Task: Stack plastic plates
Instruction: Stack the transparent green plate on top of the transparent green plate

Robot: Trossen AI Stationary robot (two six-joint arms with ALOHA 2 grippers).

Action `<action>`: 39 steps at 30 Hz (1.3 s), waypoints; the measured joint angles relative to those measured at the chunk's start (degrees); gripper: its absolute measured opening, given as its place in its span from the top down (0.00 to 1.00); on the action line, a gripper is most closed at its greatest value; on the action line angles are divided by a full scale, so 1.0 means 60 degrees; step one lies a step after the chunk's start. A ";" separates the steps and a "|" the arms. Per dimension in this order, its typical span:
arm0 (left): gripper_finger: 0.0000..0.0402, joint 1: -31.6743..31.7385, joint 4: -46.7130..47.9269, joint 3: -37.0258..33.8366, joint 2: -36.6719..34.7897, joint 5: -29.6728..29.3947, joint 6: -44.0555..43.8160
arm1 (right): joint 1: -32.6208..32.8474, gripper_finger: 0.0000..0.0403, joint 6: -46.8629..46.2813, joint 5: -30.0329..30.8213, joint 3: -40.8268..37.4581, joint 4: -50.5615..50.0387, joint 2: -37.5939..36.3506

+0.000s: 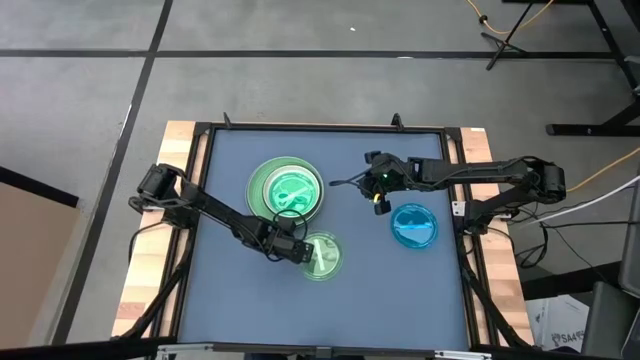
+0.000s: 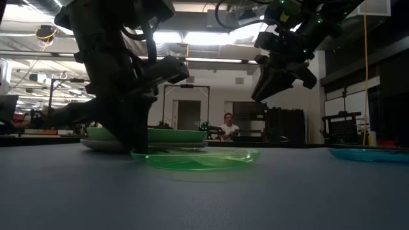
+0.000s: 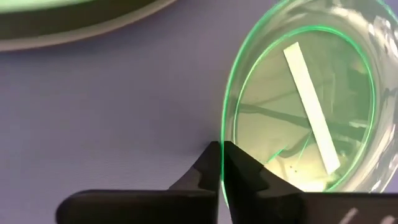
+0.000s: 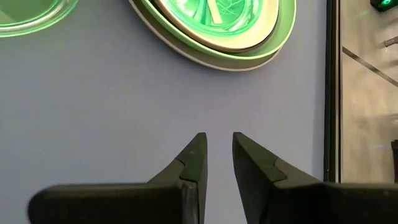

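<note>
A small translucent green plate (image 1: 322,256) lies on the blue table near the middle front, and my left gripper (image 1: 302,250) is shut on its rim. Behind it stands a stack (image 1: 286,187): a large grey plate, a light green plate and a small green plate on top. A translucent blue plate (image 1: 413,226) lies to the right. My right gripper (image 1: 379,198) hangs above the table between the stack and the blue plate. Its fingers (image 4: 198,149) stand slightly apart with nothing between them. My left gripper pinches the green plate's raised rim (image 3: 222,134) on the side toward the table's left edge, one finger inside the rim and one outside. The fingers slant down from the table's left. The plate (image 2: 195,157) rests flat on the table.
A black frame (image 1: 455,175) borders the blue table top, with wooden boards outside it. There is bare table surface (image 1: 330,310) in front of the plates. In the low view a person (image 2: 227,124) sits in the room far behind the table.
</note>
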State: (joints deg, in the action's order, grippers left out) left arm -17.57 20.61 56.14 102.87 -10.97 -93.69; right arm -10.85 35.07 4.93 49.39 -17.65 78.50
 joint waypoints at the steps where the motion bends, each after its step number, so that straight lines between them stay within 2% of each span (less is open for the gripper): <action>1: 0.99 -0.0010 -0.0009 0.0000 0.0000 -0.0003 0.0119 | 0.0000 0.84 0.0000 0.0000 0.0001 0.0000 0.0000; 10: 1.00 -0.0137 -0.0236 -0.0007 -0.0328 0.0028 0.1251 | -0.0004 0.84 0.0000 0.0000 0.0004 -0.0007 0.0000; 22: 1.00 0.0392 -0.0061 -0.0007 -0.2298 0.0039 0.3747 | -0.0007 0.84 0.0000 0.0000 0.0004 -0.0028 0.0004; 30: 1.00 0.1652 0.0869 -0.0007 -0.3653 0.0748 0.5569 | -0.0007 0.84 -0.0002 0.0017 0.0004 -0.0327 -0.0073; 39: 1.00 0.4020 0.2417 0.0004 -0.4800 0.1178 0.7752 | -0.0007 0.84 -0.0004 0.0088 0.0015 -0.0820 -0.0426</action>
State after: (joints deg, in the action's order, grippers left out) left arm 6.55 35.11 56.16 74.07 -3.90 -47.18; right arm -10.90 35.05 5.46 49.47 -22.57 75.94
